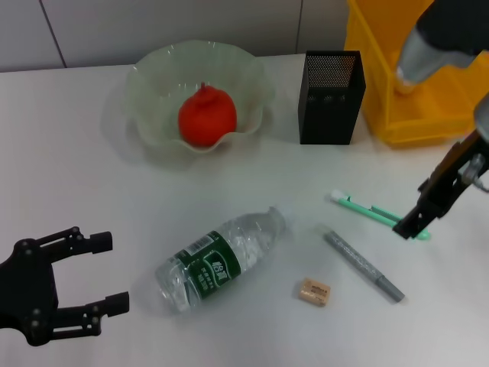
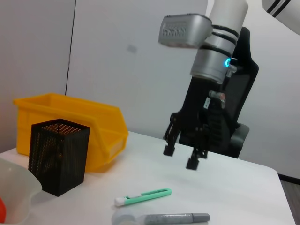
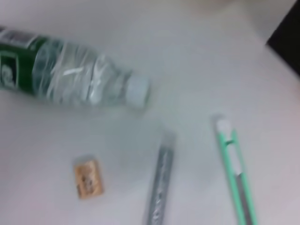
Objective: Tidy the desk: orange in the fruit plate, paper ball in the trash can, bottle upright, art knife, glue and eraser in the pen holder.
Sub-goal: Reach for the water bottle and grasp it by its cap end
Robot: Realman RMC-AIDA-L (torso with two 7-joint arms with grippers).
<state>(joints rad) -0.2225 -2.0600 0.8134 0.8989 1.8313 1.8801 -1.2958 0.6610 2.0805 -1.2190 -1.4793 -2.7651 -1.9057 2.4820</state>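
The orange (image 1: pixel 205 115) lies in the pale-green fruit plate (image 1: pixel 153 76) at the back left. On its side in the middle of the desk (image 1: pixel 92 176) lies the bottle (image 1: pixel 221 258), cap toward the back right. To its right are the tan eraser (image 1: pixel 314 290), the grey glue (image 1: pixel 363 264) and the mint-green art knife (image 1: pixel 367 209). My right gripper (image 1: pixel 412 222) hangs open just above the knife's right end; the left wrist view shows its fingers (image 2: pixel 168 149) apart. My left gripper (image 1: pixel 113 274) is open at the front left, beside the bottle. The paper ball is out of view.
The black mesh pen holder (image 1: pixel 331 95) stands at the back, right of the fruit plate. The yellow trash can (image 1: pixel 428 115) sits beside it at the back right corner. A dark office chair (image 2: pixel 234 108) stands beyond the desk's right edge.
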